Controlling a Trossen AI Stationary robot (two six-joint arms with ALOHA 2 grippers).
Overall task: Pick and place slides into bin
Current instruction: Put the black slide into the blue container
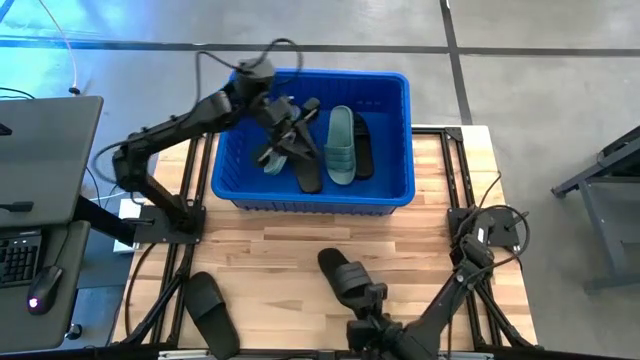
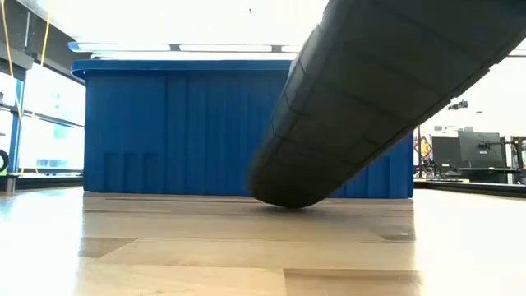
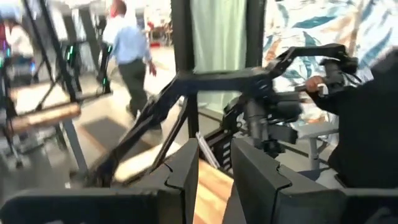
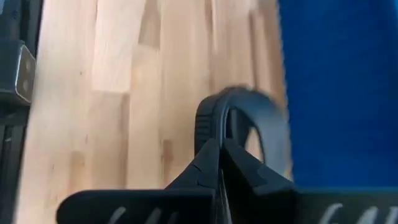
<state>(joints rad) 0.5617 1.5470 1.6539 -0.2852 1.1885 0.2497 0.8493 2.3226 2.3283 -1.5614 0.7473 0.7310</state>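
The blue bin (image 1: 395,195) stands at the table's far middle; it also shows in the low view (image 2: 164,131). In it lie a green slide (image 1: 340,145), a black slide (image 1: 364,150), another black slide (image 1: 308,175) and a second green slide (image 1: 274,162). My left gripper (image 1: 292,125) hovers over the bin's left part, open and empty (image 3: 214,149). My right gripper (image 1: 365,297) is near the table's near edge, shut on a black slide (image 1: 338,270). One more black slide (image 1: 212,312) lies flat on the table at the near left. My right gripper pinches the black slide's strap (image 4: 205,124) at its edge between the two fingers, coming from above and pointing down. The slide is tilted: its far end (image 2: 288,193) is down at the table top and its near end is raised.
A desk with a keyboard and mouse (image 1: 40,290) stands left of the table. The wooden table top (image 1: 270,250) is bare between the bin and the held slide. In the left wrist view, people (image 3: 127,50) show in the room beyond.
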